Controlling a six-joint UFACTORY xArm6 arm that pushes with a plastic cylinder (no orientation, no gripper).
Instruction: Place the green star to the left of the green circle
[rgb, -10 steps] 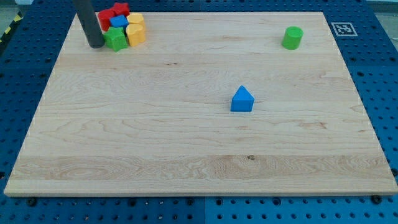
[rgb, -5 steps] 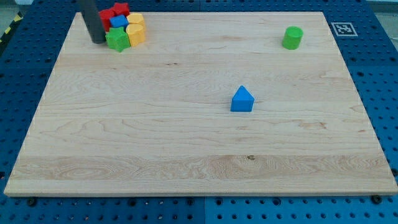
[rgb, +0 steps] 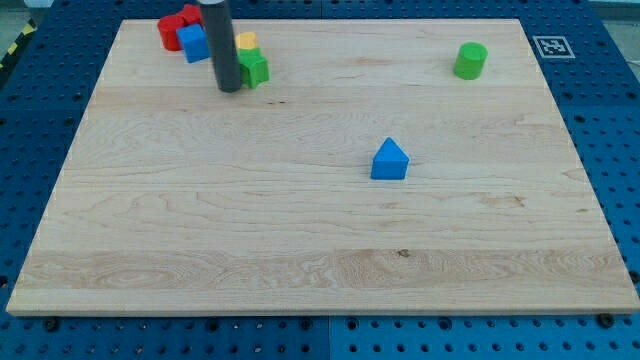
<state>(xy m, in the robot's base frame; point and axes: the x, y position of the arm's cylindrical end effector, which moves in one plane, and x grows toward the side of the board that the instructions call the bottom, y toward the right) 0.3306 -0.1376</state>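
my tip (rgb: 229, 89) rests on the wooden board (rgb: 300, 230) near the view's top left, and the green star (rgb: 254, 68) lies just beside it on the view's right, seemingly touching the rod, which covers its left edge. there is no claw here to open or close, only the straight dark rod. a yellow block (rgb: 246, 42) sits right behind the star, its shape hard to make out. further to the view's left are a blue block (rgb: 193, 43) and red blocks (rgb: 172, 30), bunched at the board's top edge. the green circle (rgb: 470, 60) stands well apart near the view's top right, and a blue triangular block (rgb: 390, 160) sits near the middle. the board lies on a blue perforated table (rgb: 40, 120). the star is bright green, small and low.
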